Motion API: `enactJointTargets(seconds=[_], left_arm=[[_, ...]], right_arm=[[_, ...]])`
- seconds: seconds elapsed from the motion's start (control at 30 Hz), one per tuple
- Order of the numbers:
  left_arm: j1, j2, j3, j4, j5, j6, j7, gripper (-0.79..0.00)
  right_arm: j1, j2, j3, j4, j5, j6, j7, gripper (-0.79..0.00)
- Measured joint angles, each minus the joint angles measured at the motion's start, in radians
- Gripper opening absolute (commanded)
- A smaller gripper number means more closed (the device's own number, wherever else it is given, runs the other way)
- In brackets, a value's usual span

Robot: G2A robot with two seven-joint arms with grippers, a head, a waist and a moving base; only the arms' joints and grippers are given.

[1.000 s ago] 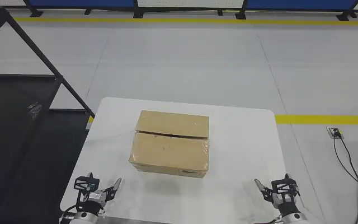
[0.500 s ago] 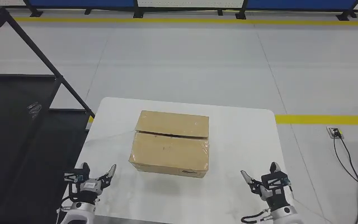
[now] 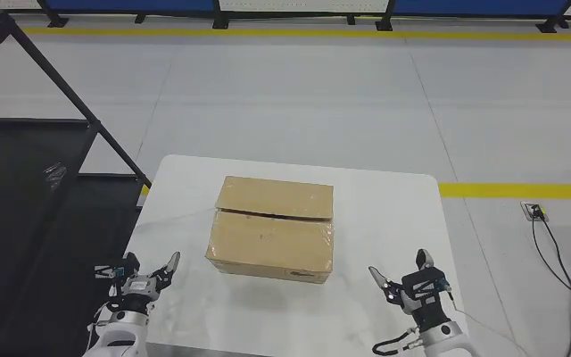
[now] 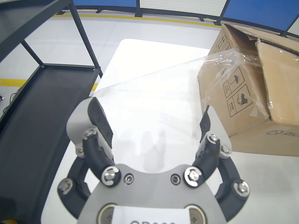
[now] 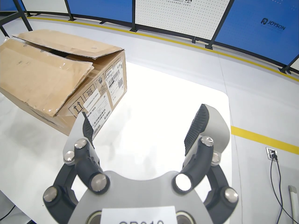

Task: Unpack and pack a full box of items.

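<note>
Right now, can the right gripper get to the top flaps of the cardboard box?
Probably yes: the right gripper is open, and nothing but table surface lies between it and the cardboard box.

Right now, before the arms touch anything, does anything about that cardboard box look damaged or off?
Yes. The cardboard box is not sealed: its far top flap sits lifted with a ragged, torn edge, leaving a gap. A strip of clear tape has peeled loose and trails off the box's side over the table.
</note>
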Motion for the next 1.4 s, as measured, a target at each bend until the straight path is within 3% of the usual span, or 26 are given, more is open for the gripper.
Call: enactJointTargets(seconds=[0.2,0.57,0.93,1.4], left_arm=[[-0.065,-0.005,0.029,0.043,-0.002,0.001,-0.01,0.0],[-0.206,-0.016,0.111,0.181,0.02,-0.096,0.074,0.0],[-0.257,-0.024,0.161,0.239,0.056,-0.121,0.095,0.0],[-0.257,-0.029,0.182,0.236,0.098,-0.125,0.102,0.0]], right_arm=[[0.073,-0.011,-0.088,0.045,-0.029,-0.017,-0.002,0.0],[0.238,-0.042,-0.166,0.112,0.328,-0.073,0.024,0.0],[0.254,-0.044,-0.162,0.123,0.369,-0.072,0.042,0.0],[0.42,-0.061,-0.186,0.302,0.682,-0.167,0.219,0.0]])
